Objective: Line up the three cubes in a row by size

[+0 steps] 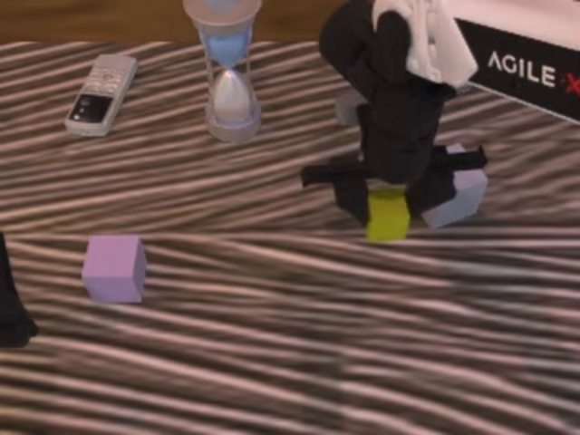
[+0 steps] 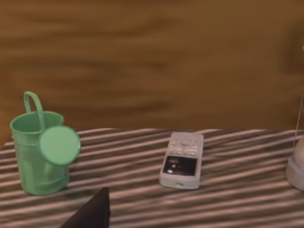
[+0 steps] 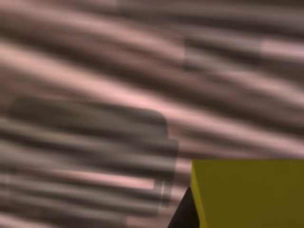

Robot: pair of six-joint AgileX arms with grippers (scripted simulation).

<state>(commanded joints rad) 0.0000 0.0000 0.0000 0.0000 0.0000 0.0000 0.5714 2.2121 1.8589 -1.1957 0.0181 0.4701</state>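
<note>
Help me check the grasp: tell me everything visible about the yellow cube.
The yellow cube is plain, matte, olive-yellow, smallest of the three cubes. It sits right of the table's centre, directly under the right gripper, whose dark fingers flank it. The pale lavender cube lies just to its right. Whether it rests on the table or is lifted is unclear.

The right arm is covering much of the pale greyish-lavender cube (image 1: 460,196) and the top of the yellow cube (image 1: 388,216), and hiding whether the right tool (image 1: 390,195) is gripping. The hourglass (image 1: 228,68) is running off the top view's 12 o'clock edge. The left tool (image 1: 11,304) is showing only a dark sliver at 9 o'clock.
</note>
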